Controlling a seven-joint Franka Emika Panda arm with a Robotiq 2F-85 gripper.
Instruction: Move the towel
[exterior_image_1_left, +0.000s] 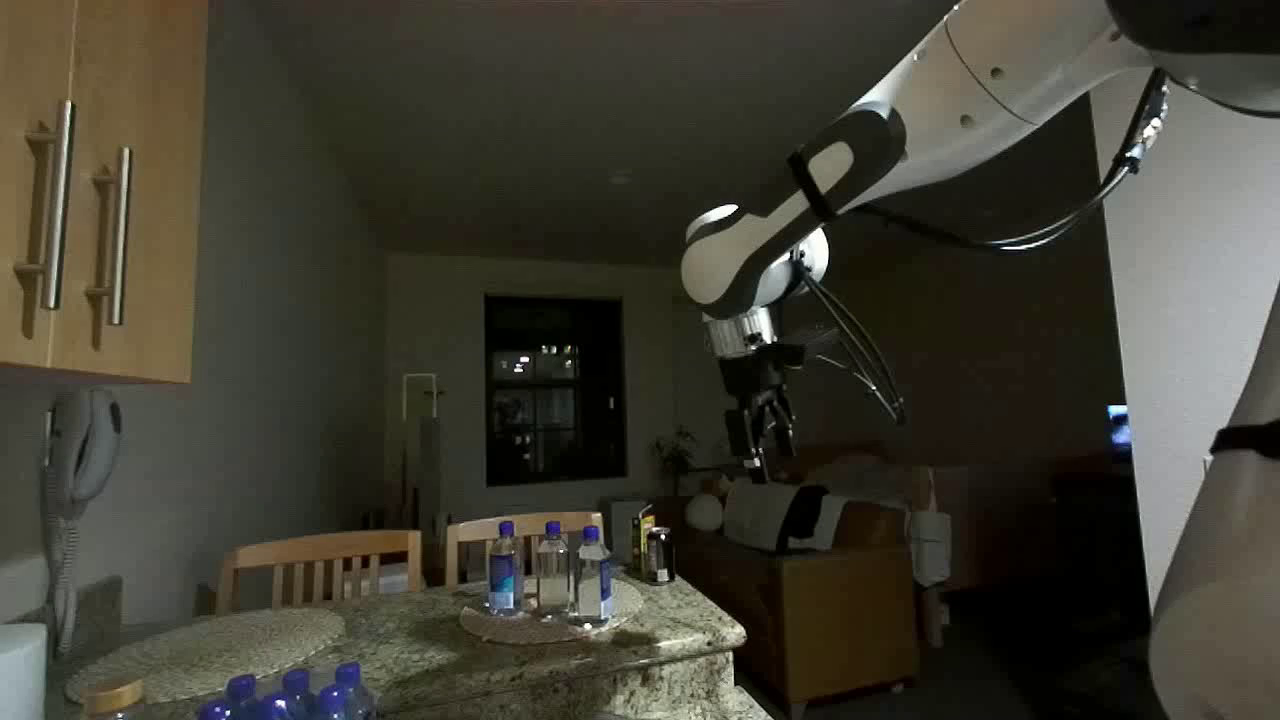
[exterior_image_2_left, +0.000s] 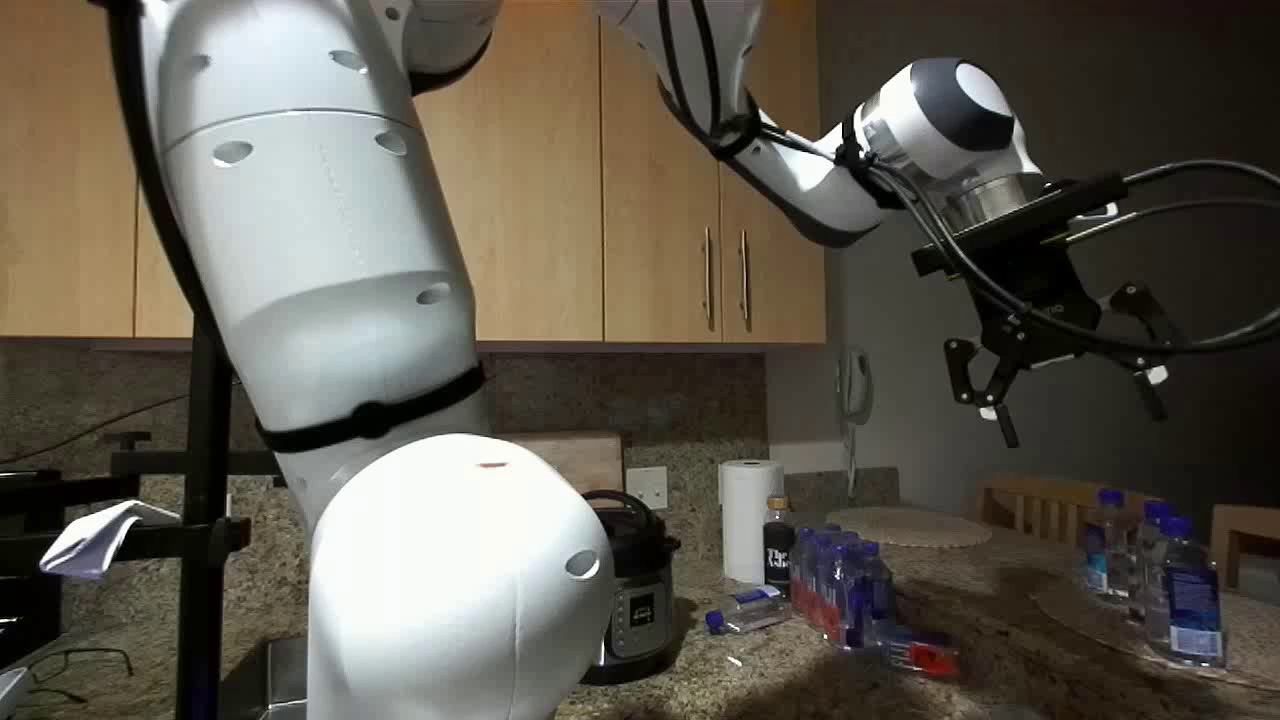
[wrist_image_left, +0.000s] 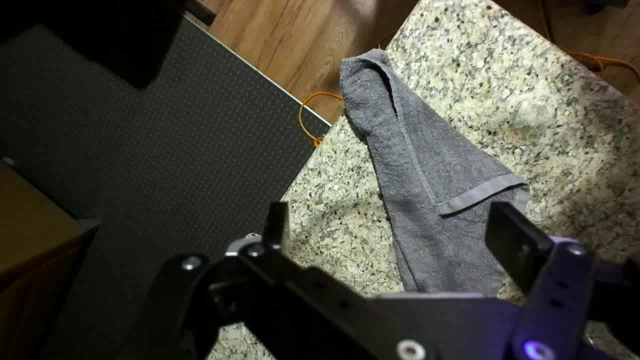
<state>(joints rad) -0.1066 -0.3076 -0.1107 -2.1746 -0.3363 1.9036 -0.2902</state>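
A grey towel (wrist_image_left: 425, 165) lies partly folded on a speckled stone counter (wrist_image_left: 540, 95) in the wrist view. One end reaches the counter's edge, and its near end is hidden behind the gripper body. I do not make out this towel in either exterior view. My gripper (wrist_image_left: 387, 212) is open, with its fingers wide apart and nothing between them. It is above the towel; the right finger overlaps the towel's edge in the picture and the left finger is over the counter's edge. In both exterior views the gripper (exterior_image_1_left: 772, 462) (exterior_image_2_left: 1082, 415) hangs high in the air, pointing down.
Upright water bottles (exterior_image_1_left: 553, 575) (exterior_image_2_left: 1190, 595) stand on a round woven mat, with a dark can (exterior_image_1_left: 660, 556) near them. More bottles (exterior_image_2_left: 835, 585), a paper towel roll (exterior_image_2_left: 745, 520) and a cooker (exterior_image_2_left: 635, 600) stand on the counter. An orange cord (wrist_image_left: 301, 117) lies beyond the counter's edge.
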